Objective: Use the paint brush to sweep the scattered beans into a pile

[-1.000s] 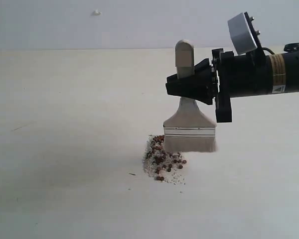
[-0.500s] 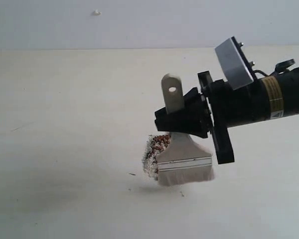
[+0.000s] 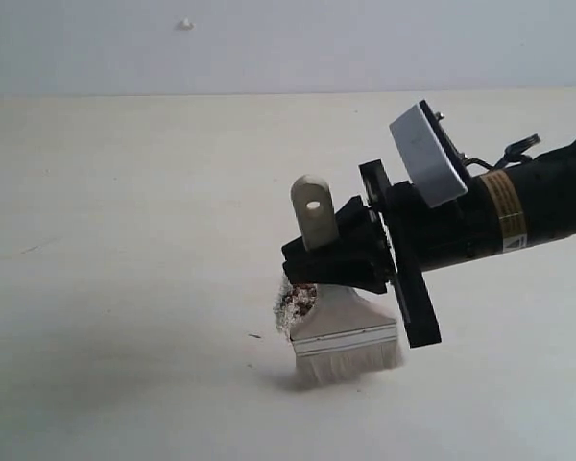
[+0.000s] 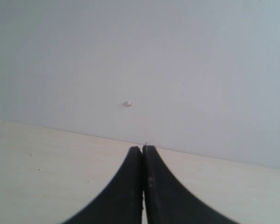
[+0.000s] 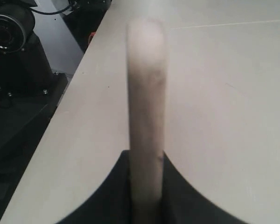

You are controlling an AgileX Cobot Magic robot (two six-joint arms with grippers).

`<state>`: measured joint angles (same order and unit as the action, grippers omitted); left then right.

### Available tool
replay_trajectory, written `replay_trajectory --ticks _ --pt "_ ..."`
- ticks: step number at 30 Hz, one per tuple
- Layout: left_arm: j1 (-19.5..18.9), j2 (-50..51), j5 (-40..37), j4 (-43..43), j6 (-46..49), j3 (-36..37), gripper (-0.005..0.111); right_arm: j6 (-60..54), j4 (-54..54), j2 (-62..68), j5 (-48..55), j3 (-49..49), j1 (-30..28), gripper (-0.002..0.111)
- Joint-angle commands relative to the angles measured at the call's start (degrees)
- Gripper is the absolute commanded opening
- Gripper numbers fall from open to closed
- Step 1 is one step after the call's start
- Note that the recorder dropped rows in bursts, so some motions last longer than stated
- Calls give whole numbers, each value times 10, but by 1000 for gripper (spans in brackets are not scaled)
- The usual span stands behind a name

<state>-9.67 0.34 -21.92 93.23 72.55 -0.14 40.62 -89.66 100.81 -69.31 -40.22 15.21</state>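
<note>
Right hand (image 3: 312,264) clamps the tilted paint brush (image 3: 346,334), bristles down on the counter (image 3: 125,250) partly hiding the pile (image 3: 290,302); left hand (image 4: 143,186) pressed together.

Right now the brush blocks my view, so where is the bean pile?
In the exterior view, the pile sits near the centre of the table, peeking out left of the paint brush head, which the right gripper holds.
</note>
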Motion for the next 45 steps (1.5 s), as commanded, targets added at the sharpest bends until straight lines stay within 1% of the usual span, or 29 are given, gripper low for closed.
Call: replay_trajectory --ticks 1,6,14,18,20,28,34,40,45 --pt "4 -3 -3 -1 1 1 0 -7 -1 1 -6 11 2 0" --pt "4 -3 -3 -1 1 1 0 -22 -6 1 -6 33 2 0" --pt "4 -3 -3 -1 1 1 0 -32 -2 23 -6 34 2 0" --pt "4 -3 -3 -1 1 1 0 -81 52 74 -6 31 2 0" --pt "4 -3 -3 -1 1 1 0 -84 53 84 -6 17 2 0" --pt "4 -3 -3 -1 1 1 0 -28 51 94 -6 -74 2 0" --pt "4 -3 -3 -1 1 1 0 -16 54 103 -6 -119 2 0" --pt "4 -3 -3 -1 1 1 0 -11 49 116 -6 -128 2 0" --pt "4 -3 -3 -1 1 1 0 13 35 92 -6 -128 2 0"
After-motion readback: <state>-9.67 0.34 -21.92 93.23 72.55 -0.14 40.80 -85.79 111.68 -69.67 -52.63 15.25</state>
